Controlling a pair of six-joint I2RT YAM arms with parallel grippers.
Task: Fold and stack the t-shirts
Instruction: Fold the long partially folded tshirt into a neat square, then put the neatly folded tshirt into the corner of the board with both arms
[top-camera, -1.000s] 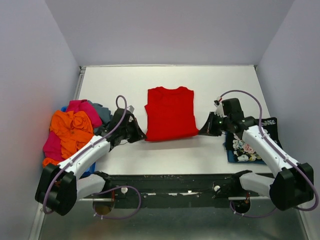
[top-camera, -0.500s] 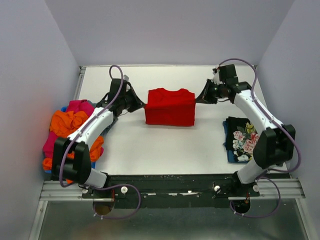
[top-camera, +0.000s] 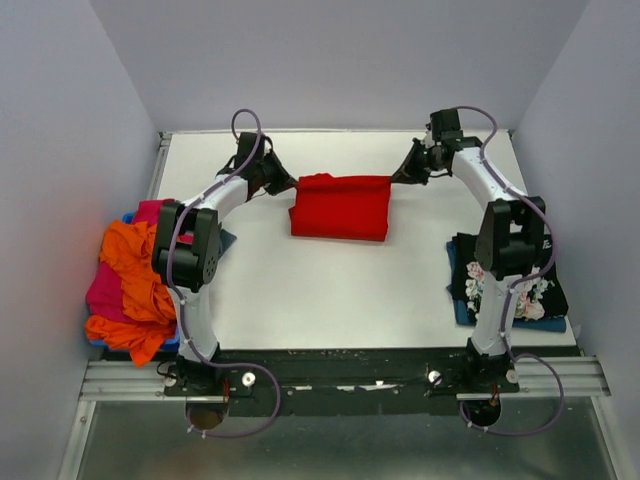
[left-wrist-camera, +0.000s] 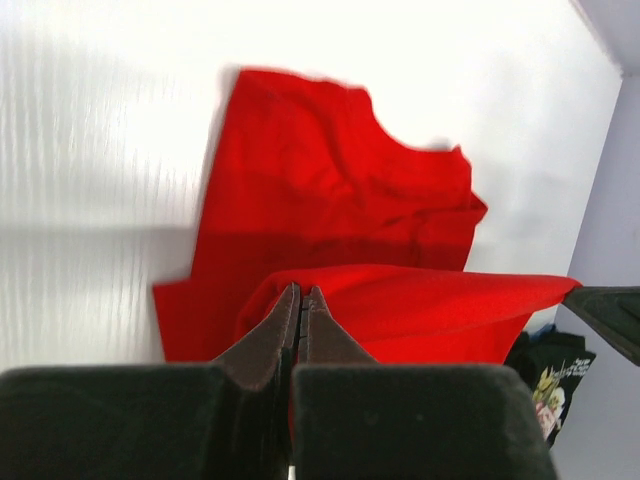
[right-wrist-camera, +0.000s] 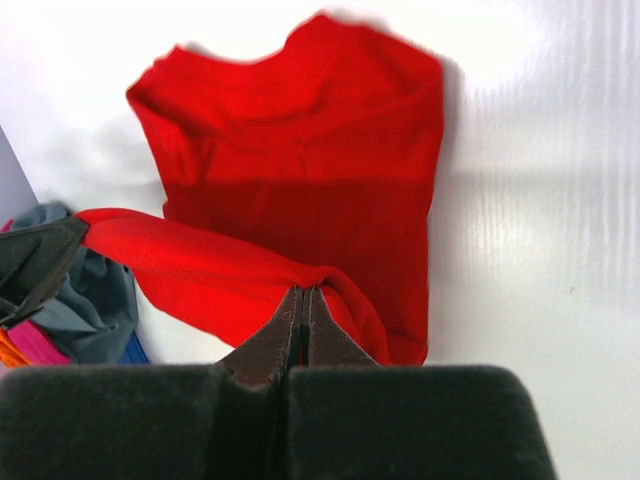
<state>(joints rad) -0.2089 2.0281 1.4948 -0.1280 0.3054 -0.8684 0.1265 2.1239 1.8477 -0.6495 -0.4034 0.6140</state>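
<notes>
A red t-shirt (top-camera: 340, 208) lies at the middle back of the table, its near hem lifted and carried over toward the collar. My left gripper (top-camera: 292, 184) is shut on the hem's left corner (left-wrist-camera: 270, 290). At the hem's right corner (right-wrist-camera: 330, 290) my right gripper (top-camera: 394, 179) is shut too. The hem stretches taut between both grippers above the rest of the red t-shirt (left-wrist-camera: 320, 190) (right-wrist-camera: 300, 150). A heap of orange (top-camera: 135, 265), pink and teal-grey t-shirts sits at the left edge. A black floral t-shirt (top-camera: 500, 285) lies folded at the right.
The table's back edge meets the wall (top-camera: 340, 131) just behind the grippers. Both arms reach far forward, the left (top-camera: 205, 215) passing by the heap and the right (top-camera: 505, 215) passing over the floral t-shirt. Bare white table (top-camera: 330, 290) lies in front of the red t-shirt.
Both grippers carried the red t-shirt's near hem from the front, up and toward the back of the table, folding the lower half over the upper half. Both stayed shut.
</notes>
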